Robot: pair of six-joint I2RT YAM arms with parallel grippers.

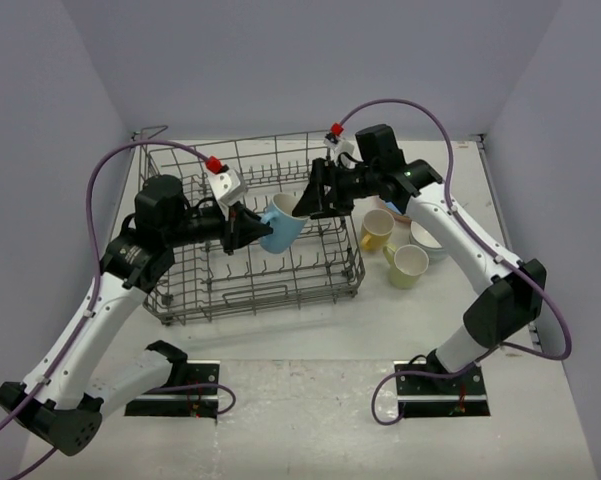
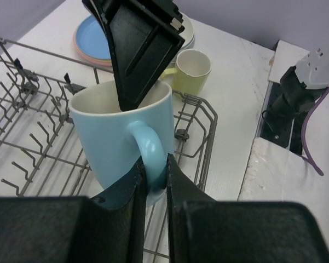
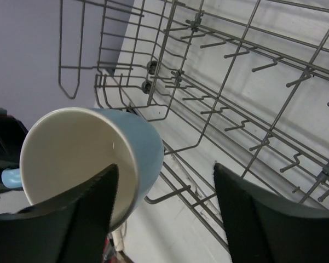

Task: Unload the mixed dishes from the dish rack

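Note:
The grey wire dish rack [image 1: 250, 280] stands at the centre left. My left gripper [image 1: 248, 225] is shut on the handle of a light-blue mug [image 1: 283, 225] and holds it above the rack's right part. In the left wrist view the fingers [image 2: 155, 160] pinch the handle of the mug [image 2: 115, 137]. My right gripper [image 1: 312, 198] is open at the mug's mouth. In the right wrist view [image 3: 164, 166] one finger [image 3: 93, 203] is inside the mug [image 3: 82, 159] and the other is outside, over the rack's tines [image 3: 235, 82].
Two yellow mugs [image 1: 376, 229] [image 1: 409, 265] stand on the table right of the rack. A stack of plates with a blue one on top [image 2: 93, 41] and pale bowls [image 1: 432, 243] sit beyond them, partly under my right arm. Walls enclose the table.

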